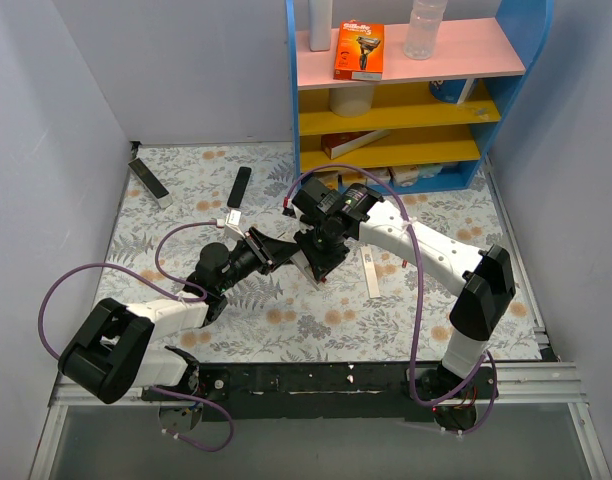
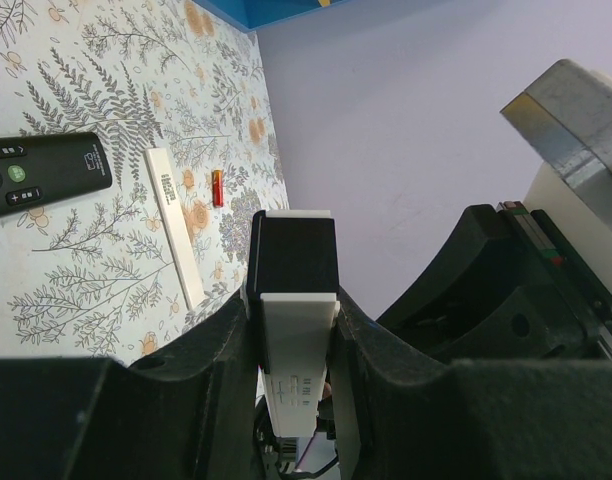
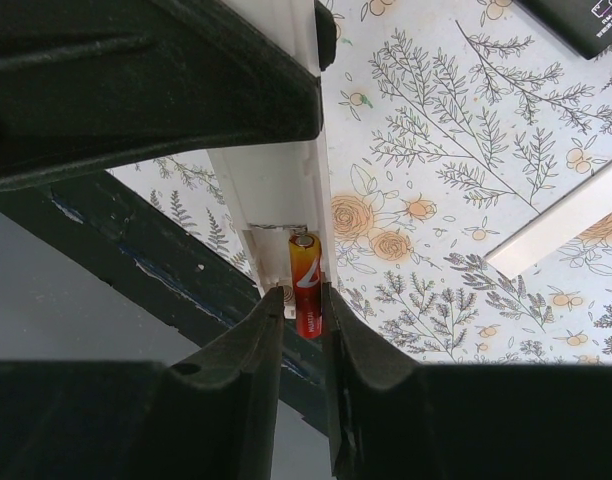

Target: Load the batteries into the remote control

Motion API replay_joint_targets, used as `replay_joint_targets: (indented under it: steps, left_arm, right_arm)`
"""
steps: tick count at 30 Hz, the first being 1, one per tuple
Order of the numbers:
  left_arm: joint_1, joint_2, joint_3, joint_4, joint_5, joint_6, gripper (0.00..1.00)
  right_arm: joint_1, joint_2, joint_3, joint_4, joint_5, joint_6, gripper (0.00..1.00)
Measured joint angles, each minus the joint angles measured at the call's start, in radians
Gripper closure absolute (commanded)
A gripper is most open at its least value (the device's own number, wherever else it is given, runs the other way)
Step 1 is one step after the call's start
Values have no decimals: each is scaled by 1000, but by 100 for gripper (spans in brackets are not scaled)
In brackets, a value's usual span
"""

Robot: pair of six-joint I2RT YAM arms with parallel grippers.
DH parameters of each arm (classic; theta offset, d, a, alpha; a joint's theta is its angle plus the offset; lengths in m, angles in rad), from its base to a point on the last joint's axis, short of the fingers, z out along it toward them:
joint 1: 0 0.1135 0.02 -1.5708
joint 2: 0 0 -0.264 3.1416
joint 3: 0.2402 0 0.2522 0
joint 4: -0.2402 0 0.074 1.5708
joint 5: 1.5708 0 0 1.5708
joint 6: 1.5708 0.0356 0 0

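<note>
My left gripper (image 1: pixel 276 250) is shut on the white remote control (image 2: pixel 296 345) and holds it tilted above the table, pinched between both fingers (image 2: pixel 294 300). My right gripper (image 1: pixel 321 262) is at the remote's open end. In the right wrist view it (image 3: pixel 301 310) is shut on a red battery (image 3: pixel 306 280), whose top end sits in the remote's open compartment (image 3: pixel 271 200). The other red battery (image 2: pixel 217 187) lies on the table beside the white back cover (image 2: pixel 173 225), which also shows in the top view (image 1: pixel 371 272).
A black remote (image 1: pixel 240 187) and a grey-edged remote (image 1: pixel 149 182) lie at the back left of the floral mat. A blue shelf unit (image 1: pixel 406 100) stands at the back right. The dark front edge of the table (image 3: pixel 136 270) is below the right gripper.
</note>
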Motion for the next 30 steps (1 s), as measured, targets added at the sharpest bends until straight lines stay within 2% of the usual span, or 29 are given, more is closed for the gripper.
replay_joint_targets:
  steps: [11, 30]
  left_arm:
    - [0, 0, 0, 0, -6, -8, 100]
    - [0, 6, 0, 58, -18, -47, 100]
  right_arm:
    - [3, 0, 9, 0, 0, 1, 55]
    - [3, -10, 53, -20, 3, 8, 48]
